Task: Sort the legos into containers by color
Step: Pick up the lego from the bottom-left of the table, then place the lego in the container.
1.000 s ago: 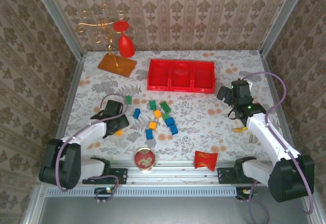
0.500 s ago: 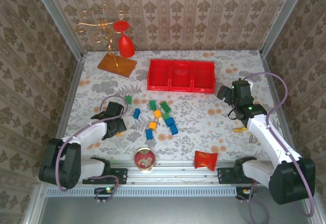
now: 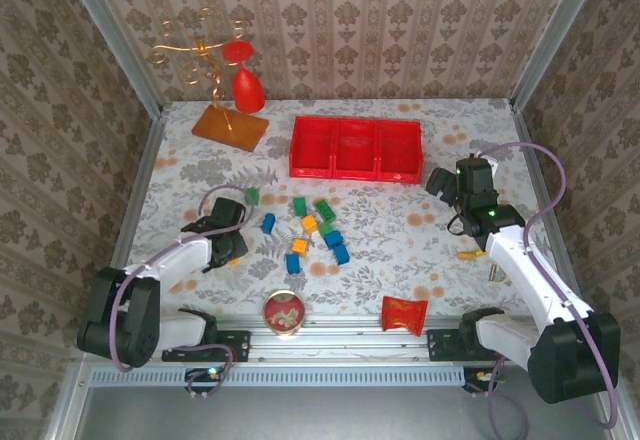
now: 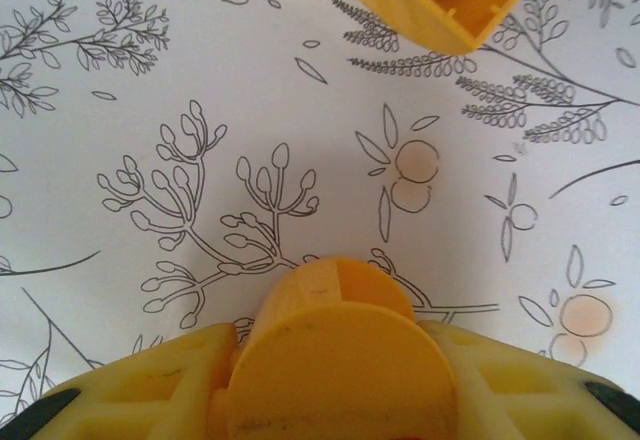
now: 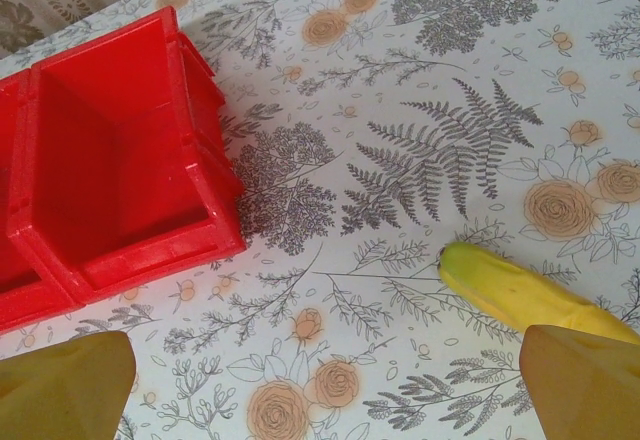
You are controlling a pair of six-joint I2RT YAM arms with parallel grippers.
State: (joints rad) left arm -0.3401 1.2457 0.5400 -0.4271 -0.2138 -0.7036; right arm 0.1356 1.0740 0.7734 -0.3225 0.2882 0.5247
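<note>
At table centre, small blue, green and yellow plastic legos are seen unsorted; three joined red plastic containers at twelve o'clock look empty. At nine o'clock, the left gripper is clamped on a yellow lego; the right gripper is spread wide.

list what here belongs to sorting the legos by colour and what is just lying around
For the job: legos, red bins.
Just lying about: round tin, red packet, gold wire stand, what looks like a banana.
</note>
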